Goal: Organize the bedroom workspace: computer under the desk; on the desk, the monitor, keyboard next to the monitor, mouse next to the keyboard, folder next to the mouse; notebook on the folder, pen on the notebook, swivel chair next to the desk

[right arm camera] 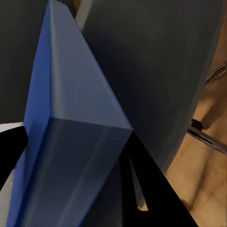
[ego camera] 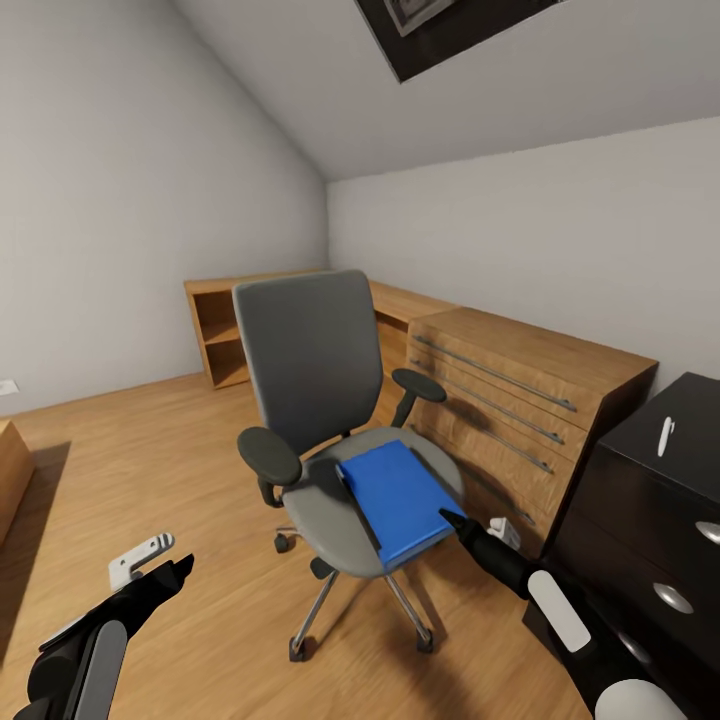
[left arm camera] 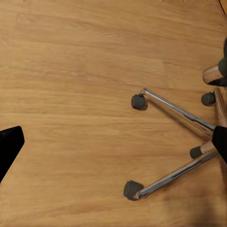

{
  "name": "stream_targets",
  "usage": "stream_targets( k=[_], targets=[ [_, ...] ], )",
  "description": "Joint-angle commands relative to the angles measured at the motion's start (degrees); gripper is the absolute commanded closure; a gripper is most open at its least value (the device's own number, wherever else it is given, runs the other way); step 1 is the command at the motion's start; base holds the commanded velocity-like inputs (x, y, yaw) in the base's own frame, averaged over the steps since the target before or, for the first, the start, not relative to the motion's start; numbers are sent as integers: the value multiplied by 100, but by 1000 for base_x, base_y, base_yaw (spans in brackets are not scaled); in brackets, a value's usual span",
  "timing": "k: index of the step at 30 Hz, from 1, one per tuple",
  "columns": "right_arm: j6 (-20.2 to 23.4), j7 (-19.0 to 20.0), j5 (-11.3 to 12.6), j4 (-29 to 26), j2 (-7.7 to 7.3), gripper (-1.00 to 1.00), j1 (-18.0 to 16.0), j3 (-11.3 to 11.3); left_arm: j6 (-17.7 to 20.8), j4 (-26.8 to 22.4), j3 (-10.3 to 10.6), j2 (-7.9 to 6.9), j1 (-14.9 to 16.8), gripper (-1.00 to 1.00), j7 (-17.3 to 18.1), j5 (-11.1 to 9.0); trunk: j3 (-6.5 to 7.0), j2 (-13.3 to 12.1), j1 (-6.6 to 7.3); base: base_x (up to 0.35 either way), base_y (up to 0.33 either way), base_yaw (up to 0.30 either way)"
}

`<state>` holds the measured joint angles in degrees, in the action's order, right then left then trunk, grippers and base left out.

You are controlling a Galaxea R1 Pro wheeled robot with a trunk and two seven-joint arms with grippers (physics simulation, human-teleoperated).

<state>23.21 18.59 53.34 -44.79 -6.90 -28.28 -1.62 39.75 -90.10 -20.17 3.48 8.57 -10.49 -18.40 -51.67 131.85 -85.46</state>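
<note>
The grey swivel chair [ego camera: 300, 370] stands mid-room on the wood floor, and the bright blue folder [ego camera: 398, 500] lies flat on its seat. My right gripper [ego camera: 455, 522] is at the folder's near right corner. In the right wrist view the folder [right arm camera: 71, 118] sits between the right gripper's [right arm camera: 75, 132] two spread fingers, and the gripper looks open. My left gripper [ego camera: 170, 562] hangs open over bare floor to the left of the chair, and in the left wrist view this gripper [left arm camera: 118, 137] looks down on the chair's chrome legs [left arm camera: 175, 111]. A white pen [ego camera: 665, 435] lies on the black desk [ego camera: 690, 410].
A light-wood drawer chest [ego camera: 520, 385] stands along the right wall between chair and desk. A low wooden shelf unit [ego camera: 225, 330] sits in the far corner. The desk's black drawer unit [ego camera: 640, 540] is close by my right arm. Open floor lies left of the chair.
</note>
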Motion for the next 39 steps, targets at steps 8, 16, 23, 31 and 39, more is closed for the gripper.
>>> stream_targets(
  k=[8, 16, 23, 31, 39],
  targets=[
    [1, 3, 44, -10, -13, 100, -2, -5, 24, -7, 2, 4, 4, -100, -41, -59, 138, -320, 177, 0, 0, 0],
    [0, 521, 27, -37, -53, 100, -2, -4, 24, -6, 4, 13, 4, -100, -47, -52, 282, -641, 353, 0, 0, 0],
    [23, 674, 21, -312, -87, 100, 66, 4, 22, 8, 4, 11, 4, -100, -48, -50, 408, -921, 507, 0, 0, 0],
    [55, 595, 42, -2399, -393, 100, 1098, 81, 15, 27, 4, 13, 4, -100, -49, -50, 551, -1242, 683, 0, 0, 0],
    [186, 727, 62, -3290, -452, 100, 1613, 237, -17, 187, 12, 6, 4, -100, -56, -43, 695, -1563, 858, 0, 0, 0]
  ],
)
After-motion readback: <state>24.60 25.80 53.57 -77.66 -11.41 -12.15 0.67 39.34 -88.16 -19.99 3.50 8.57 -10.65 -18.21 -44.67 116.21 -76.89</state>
